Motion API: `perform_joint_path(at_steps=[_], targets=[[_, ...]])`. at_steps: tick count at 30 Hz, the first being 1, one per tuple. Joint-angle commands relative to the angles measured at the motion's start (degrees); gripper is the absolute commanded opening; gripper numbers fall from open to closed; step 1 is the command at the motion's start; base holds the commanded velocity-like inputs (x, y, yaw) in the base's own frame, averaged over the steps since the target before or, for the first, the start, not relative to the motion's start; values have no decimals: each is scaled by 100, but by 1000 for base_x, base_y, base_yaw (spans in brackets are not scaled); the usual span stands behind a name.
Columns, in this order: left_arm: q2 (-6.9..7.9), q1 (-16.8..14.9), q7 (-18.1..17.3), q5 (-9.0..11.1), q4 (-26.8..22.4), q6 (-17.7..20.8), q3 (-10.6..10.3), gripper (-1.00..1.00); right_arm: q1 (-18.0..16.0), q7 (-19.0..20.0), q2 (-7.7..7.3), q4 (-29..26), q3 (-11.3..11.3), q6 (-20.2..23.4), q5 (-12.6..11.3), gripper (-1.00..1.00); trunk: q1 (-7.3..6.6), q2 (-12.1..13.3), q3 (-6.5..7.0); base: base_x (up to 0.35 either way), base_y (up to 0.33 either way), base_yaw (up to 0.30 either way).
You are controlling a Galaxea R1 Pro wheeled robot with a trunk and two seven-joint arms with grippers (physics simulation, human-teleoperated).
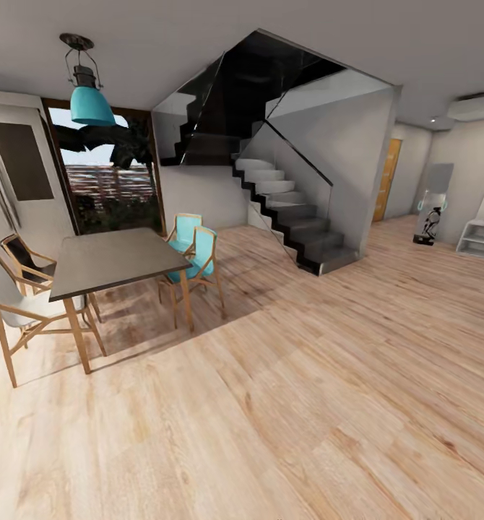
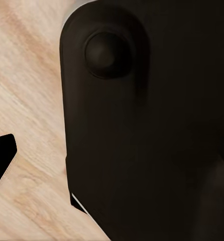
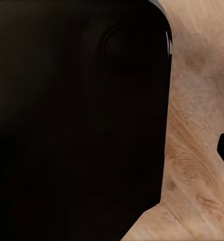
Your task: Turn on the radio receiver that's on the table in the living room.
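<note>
Looking along each arm, the wrist views show dark robot casing [image 2: 152, 130] over pale wood floor [image 3: 197, 140]; whether either set of fingers is apart or together cannot be told. Ahead stand a dark-topped dining table [image 1: 115, 258] with chairs [image 1: 195, 253], a teal lamp [image 1: 92, 101] and a staircase [image 1: 285, 202] (no radio here, so it is presumably in another room). A small radio should be light and rigid; press its dial. No writing is legible.
</note>
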Motion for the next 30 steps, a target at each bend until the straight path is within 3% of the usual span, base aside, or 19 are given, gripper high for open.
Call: perform_joint_path(at_steps=[1, 30], targets=[[1, 0, 0, 0, 1, -1, 0, 100, 0, 0, 0, 0, -1, -1, -3, 100, 0, 0, 0, 0, 0, -274], [-7, 0, 0, 0, -3, 5, 0, 100, 0, 0, -3, 0, 5, -4, -4, 100, 0, 0, 0, 0, 0, -286]])
